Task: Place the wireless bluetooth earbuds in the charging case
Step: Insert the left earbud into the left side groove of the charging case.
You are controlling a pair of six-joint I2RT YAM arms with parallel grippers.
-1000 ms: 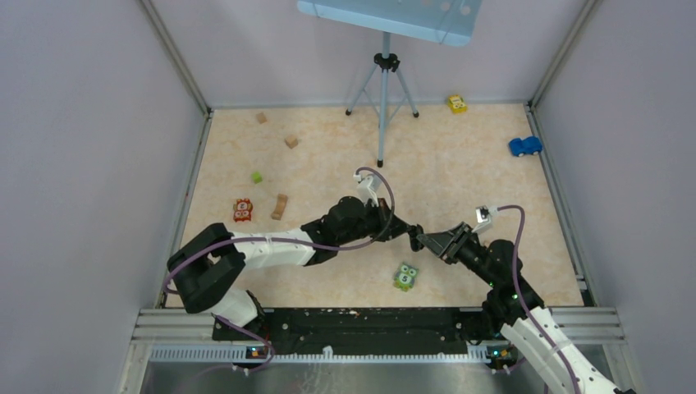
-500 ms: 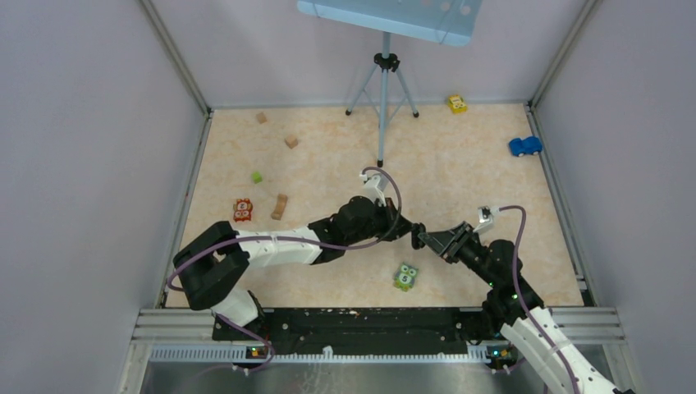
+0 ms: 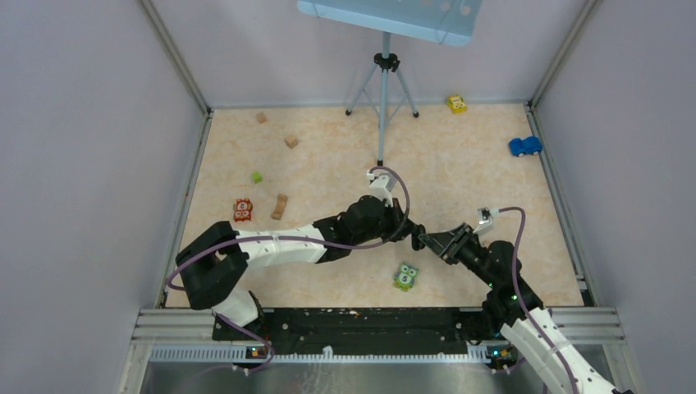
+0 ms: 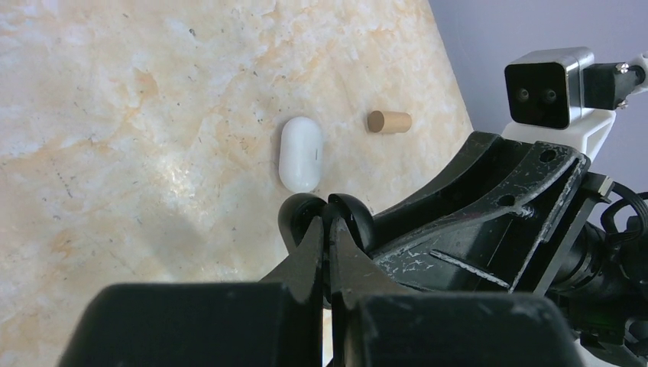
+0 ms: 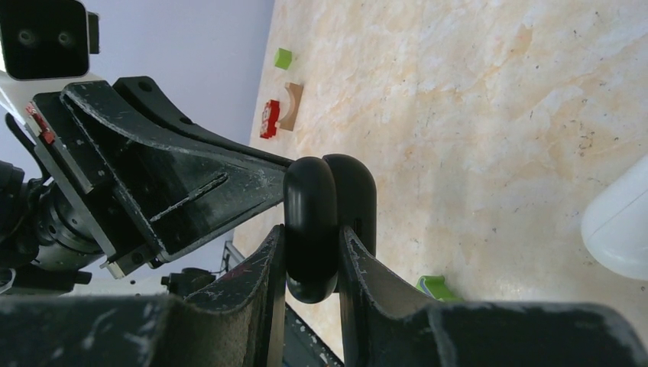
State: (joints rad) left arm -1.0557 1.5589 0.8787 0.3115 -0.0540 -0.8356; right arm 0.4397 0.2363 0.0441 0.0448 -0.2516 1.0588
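Mid-table, my right gripper pinches the black pebble-shaped plastic charging case edge-on, jaws narrowly parted around it. My left gripper, fingers pressed fully together, touches the case tip-first; whether an earbud sits between them I cannot tell. A white pebble-shaped plastic case lies on the beige marbled tabletop just beyond, a tan wooden peg near it.
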